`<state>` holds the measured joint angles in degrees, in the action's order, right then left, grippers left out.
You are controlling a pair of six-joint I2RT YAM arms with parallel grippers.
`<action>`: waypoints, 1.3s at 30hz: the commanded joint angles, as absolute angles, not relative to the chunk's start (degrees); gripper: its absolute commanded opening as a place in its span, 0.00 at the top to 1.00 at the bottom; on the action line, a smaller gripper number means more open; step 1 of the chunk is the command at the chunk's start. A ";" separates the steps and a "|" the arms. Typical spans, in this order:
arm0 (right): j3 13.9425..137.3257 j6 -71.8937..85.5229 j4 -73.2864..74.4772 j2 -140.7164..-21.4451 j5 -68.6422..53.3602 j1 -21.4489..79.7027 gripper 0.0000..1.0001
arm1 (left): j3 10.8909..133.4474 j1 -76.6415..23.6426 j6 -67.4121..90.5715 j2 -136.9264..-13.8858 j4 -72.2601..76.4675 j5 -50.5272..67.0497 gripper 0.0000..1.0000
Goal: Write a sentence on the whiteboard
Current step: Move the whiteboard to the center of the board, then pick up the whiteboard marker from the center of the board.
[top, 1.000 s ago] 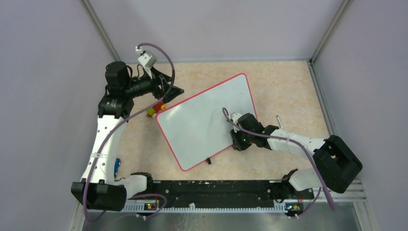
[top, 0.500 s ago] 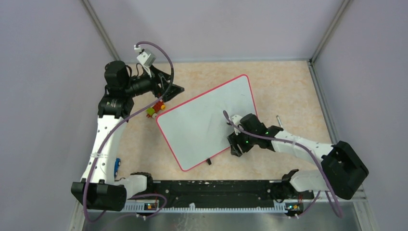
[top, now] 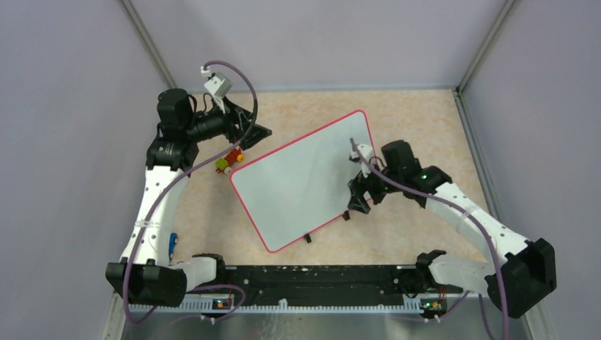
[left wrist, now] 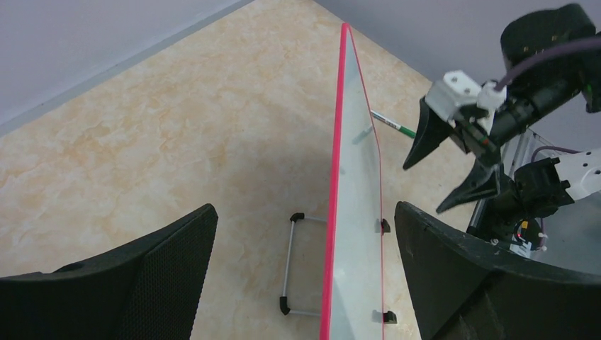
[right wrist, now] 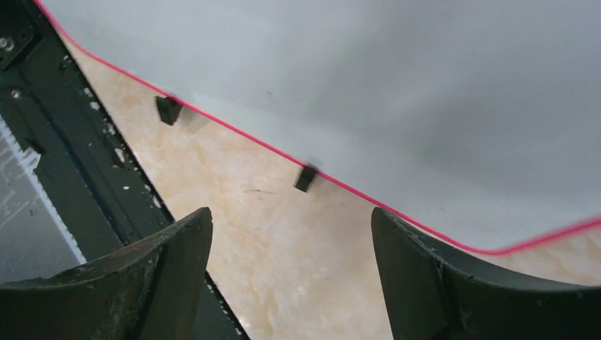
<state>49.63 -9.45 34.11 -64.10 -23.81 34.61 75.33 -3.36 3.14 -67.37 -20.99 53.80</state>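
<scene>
whiteboard, edge beneath right gripper

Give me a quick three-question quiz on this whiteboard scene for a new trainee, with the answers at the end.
1. True or false: the whiteboard already carries green writing.
2. Pick one. The right gripper is: A, shut on the whiteboard's rim; B, open and empty beside the whiteboard; C, out of every view.
3. Short answer: in the left wrist view, what thin object lies beyond the whiteboard's far side, close to the right gripper?

Key
1. False: its surface shows blank.
2. B.
3. A white pen with a green end.
</scene>
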 commanded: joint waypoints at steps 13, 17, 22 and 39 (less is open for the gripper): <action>60.67 -31.02 52.67 -74.29 -23.98 -9.11 0.37 | 79.61 -3.66 -0.88 -72.07 -24.61 53.18 0.01; 63.72 -31.75 52.76 -80.16 -18.73 -8.75 0.44 | 80.26 -3.78 -1.51 -72.28 -25.75 51.53 0.01; 66.68 -31.64 52.94 -87.40 -13.38 -5.57 0.50 | 77.89 -3.78 -0.53 -71.15 -23.79 50.60 0.01; 72.43 -28.11 48.91 -105.57 -2.76 -2.64 0.55 | 73.84 -3.78 2.14 -69.68 -20.03 52.52 0.01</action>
